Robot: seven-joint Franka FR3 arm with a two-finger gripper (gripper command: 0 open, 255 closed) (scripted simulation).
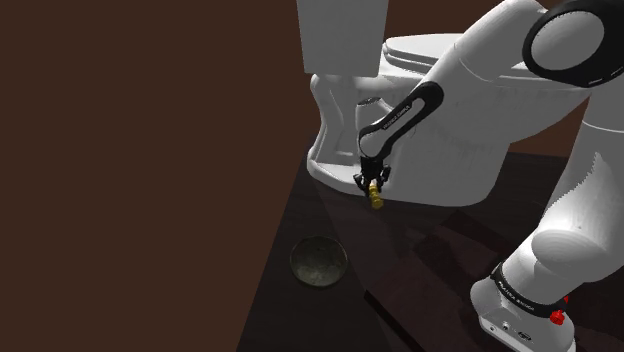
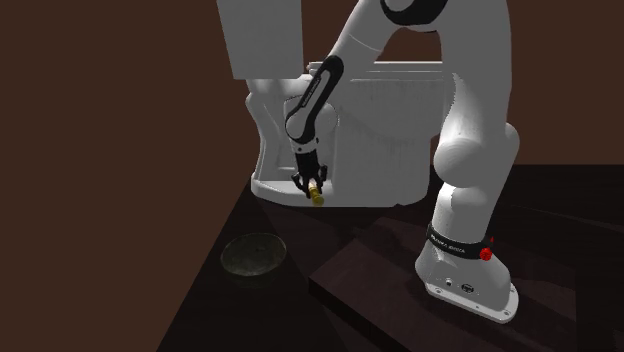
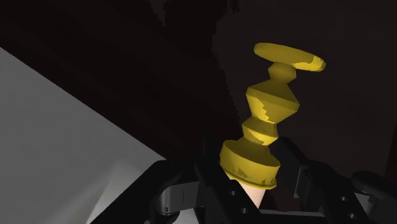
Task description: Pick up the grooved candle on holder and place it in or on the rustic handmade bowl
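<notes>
Black two-finger hand (image 1: 373,186) closed on the yellow, stepped, grooved candle on holder (image 1: 376,200). In the wrist view the fingers (image 3: 213,167) clasp its narrower end.

Candle hangs in the air just under the hand, close beside the white toilet (image 1: 440,150), clear of the dark floor (image 1: 440,262). Its long axis runs on from the fingers, pointing down, flat disc end outermost.

Round, dark, mottled rustic bowl (image 1: 319,261) sits on the floor: below the hand, off to the shoulder view's left and nearer.

Judgement: carry left and near, then lower, disc end entering first.
</notes>
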